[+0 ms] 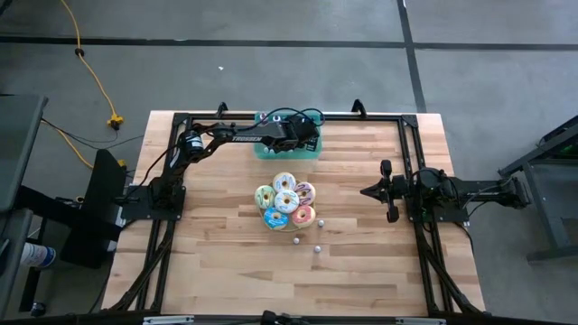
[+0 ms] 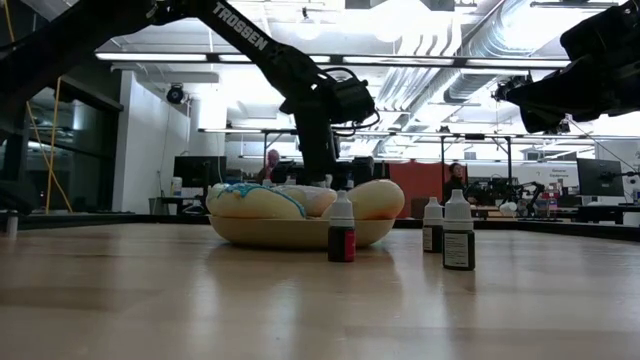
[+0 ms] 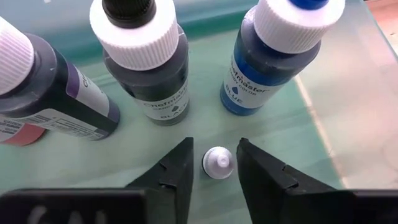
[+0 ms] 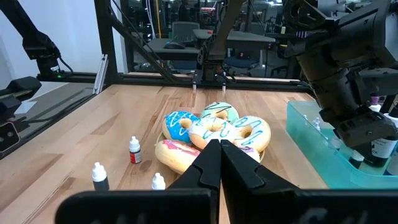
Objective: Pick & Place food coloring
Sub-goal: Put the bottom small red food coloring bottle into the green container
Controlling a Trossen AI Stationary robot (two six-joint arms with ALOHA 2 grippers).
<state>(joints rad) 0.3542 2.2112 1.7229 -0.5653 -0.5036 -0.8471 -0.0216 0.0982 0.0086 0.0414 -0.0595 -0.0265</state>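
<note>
My left gripper (image 1: 305, 137) (image 3: 216, 167) hangs in the teal tray (image 1: 262, 152) at the table's far edge, open around a tiny white-capped food coloring bottle (image 3: 218, 163). Larger black (image 3: 149, 62), blue (image 3: 273, 56) and purple (image 3: 50, 93) bottles stand on the tray floor just beyond it. Three more small bottles (image 1: 293, 240) (image 1: 316, 249) (image 1: 320, 222) stand upright on the table, near the donuts (image 1: 286, 200). My right gripper (image 1: 366, 190) (image 4: 219, 152) waits shut at the table's right side, pointing at the donuts. My left gripper comes from above, pointing down, with one finger (image 3: 180, 171) on each side of the small bottle, whose white cap (image 3: 218, 158) shows between them. The bottle stands upright. The cap hides whether its base rests on the tray.
A bowl of frosted donuts (image 2: 300, 205) sits mid-table. Bare wood lies toward the near edge and the left. The tray's wall (image 4: 323, 149) and its bottles crowd the left gripper. People and desks show in the room beyond.
</note>
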